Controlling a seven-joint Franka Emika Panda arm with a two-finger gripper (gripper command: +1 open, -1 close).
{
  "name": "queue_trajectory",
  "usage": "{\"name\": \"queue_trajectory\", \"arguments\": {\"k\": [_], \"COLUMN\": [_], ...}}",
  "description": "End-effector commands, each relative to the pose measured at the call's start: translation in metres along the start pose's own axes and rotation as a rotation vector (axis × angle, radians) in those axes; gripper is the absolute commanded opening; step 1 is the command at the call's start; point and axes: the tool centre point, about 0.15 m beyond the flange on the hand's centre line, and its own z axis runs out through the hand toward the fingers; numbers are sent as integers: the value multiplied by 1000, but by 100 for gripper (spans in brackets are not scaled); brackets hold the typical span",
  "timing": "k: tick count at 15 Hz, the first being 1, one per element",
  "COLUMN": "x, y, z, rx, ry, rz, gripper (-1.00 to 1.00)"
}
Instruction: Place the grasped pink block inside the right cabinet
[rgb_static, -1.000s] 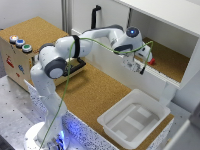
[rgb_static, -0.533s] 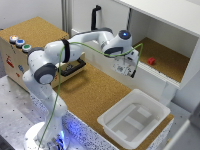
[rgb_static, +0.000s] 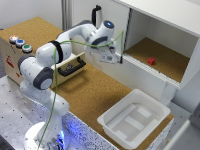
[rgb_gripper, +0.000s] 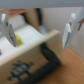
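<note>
Pincer (rgb_static: 116, 56) empty, spread, outside right cabinet (rgb_static: 165, 60); pink block (rgb_static: 151, 61) inside

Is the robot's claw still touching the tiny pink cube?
Apart. The exterior view shows the tiny pink cube alone on the cabinet's cork-brown floor, with the gripper outside the opening; the wrist view shows nothing between its fingers.

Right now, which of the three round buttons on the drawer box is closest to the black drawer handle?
The green button. It is the last of the row, nearest the black drawer handle; the blue and orange ones lie farther.
</note>
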Motion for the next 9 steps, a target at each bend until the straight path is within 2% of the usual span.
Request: {"name": "queue_trajectory", "arguments": {"k": [1,4,7,9], "x": [111,164,203,219], "y": [-123,-187,-236,-269], "z": [26,32,28,34], "rx": [2,42,49,52], "ry": [-6,-18,-5,-48], "rz": [-340,-547,-696,-783], "gripper": [100,100,100,100]}}
